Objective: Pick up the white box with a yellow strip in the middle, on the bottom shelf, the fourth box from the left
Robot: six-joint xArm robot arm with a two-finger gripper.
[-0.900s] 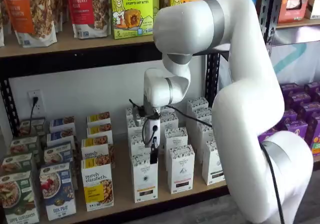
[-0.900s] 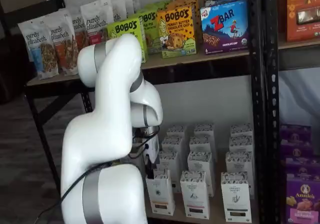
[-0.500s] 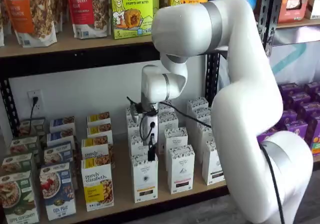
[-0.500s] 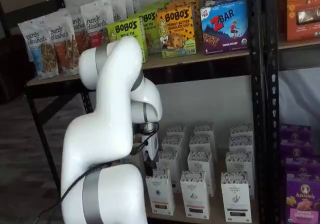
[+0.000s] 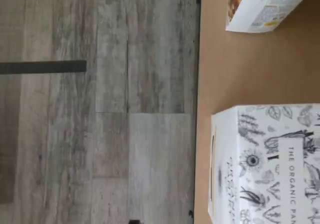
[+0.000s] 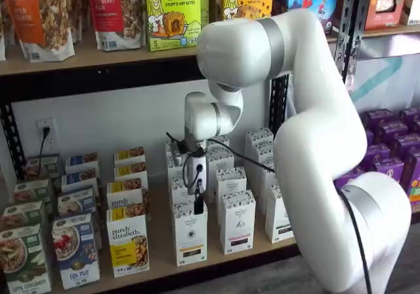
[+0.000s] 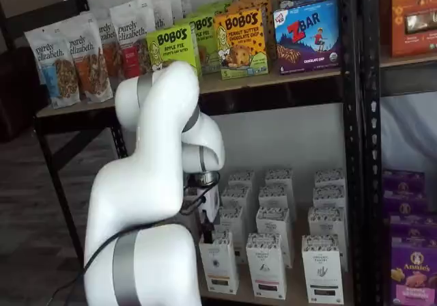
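Note:
The white box [image 6: 190, 239] stands at the front of the left column of like white cartons on the bottom shelf [image 6: 161, 238]. It also shows in a shelf view [image 7: 220, 268]. My gripper [image 6: 197, 205] hangs just above its top, near the box's right edge, with the black fingers seen side-on. No gap between them shows. In a shelf view the gripper [image 7: 204, 234] is partly hidden behind the arm. The wrist view shows the top of a white box [image 5: 265, 164] with botanical print, standing on the tan board [image 5: 240, 69].
Purely elizabeth boxes [image 6: 128, 245] stand left of the white box, and one corner shows in the wrist view [image 5: 265, 6]. More white cartons [image 6: 237, 220] stand to the right and behind. Cereal boxes [image 6: 75, 249] are at far left, purple boxes [image 6: 394, 156] at far right.
The arm has swung a little to the left, and the gripper has shifted slightly left above the front white box. No box has moved.

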